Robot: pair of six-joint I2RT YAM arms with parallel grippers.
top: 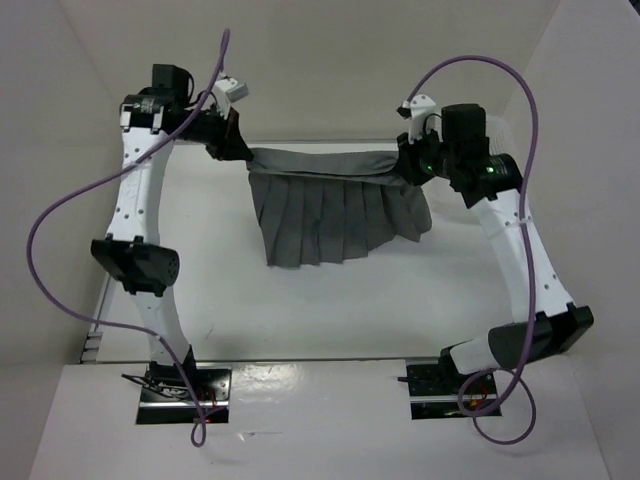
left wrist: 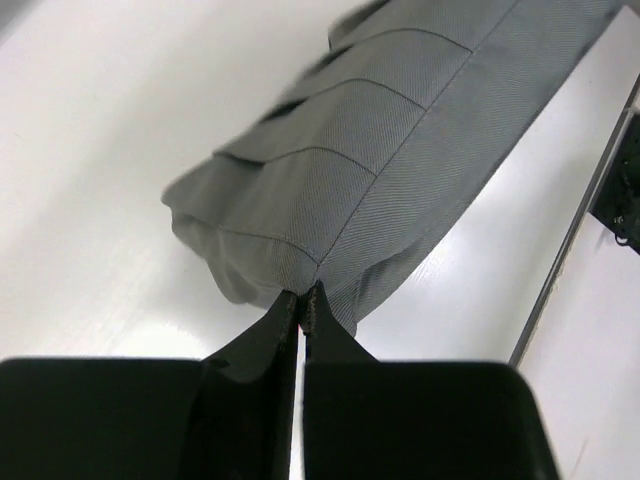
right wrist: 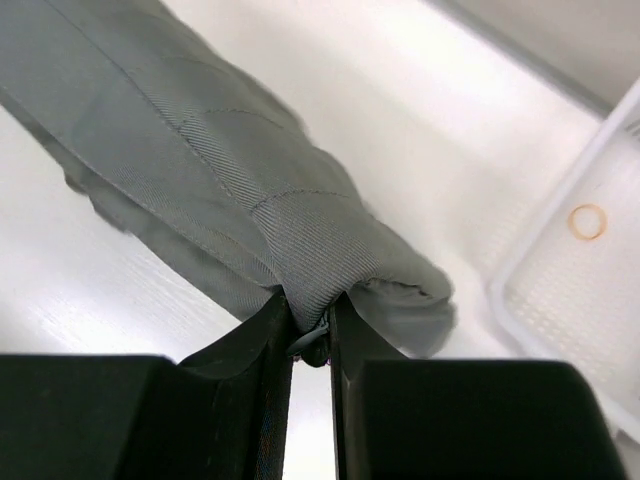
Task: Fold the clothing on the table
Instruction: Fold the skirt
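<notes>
Looking down from above, we see the clothing (top: pixel 335 205) spread near the far edge of the table (top: pixel 220 295), about midway between its left and right edges. Its upper band stretches between the two arms. The left gripper (top: pixel 236 146) pinches the band's left end and the right gripper (top: pixel 409 166) pinches its right end. The pleats fan out from the band toward the near edge. We cannot tell from here how much of the fabric rests on the table.

From the left wrist we see the jaws closed tight on a corner of the grey fabric, where a seam meets the edge. The pleated cloth runs away from the fingertips above the white surface. A thin rail (left wrist: pixel 575 240) runs along the table's edge on the right of this view.

From the right wrist we see the jaws clamped on a rolled bunch of the fabric, with a narrow gap between them. A white mesh basket (right wrist: pixel 520 290) stands just beside the cloth, and a small orange ring (right wrist: pixel 587 221) lies in it.
</notes>
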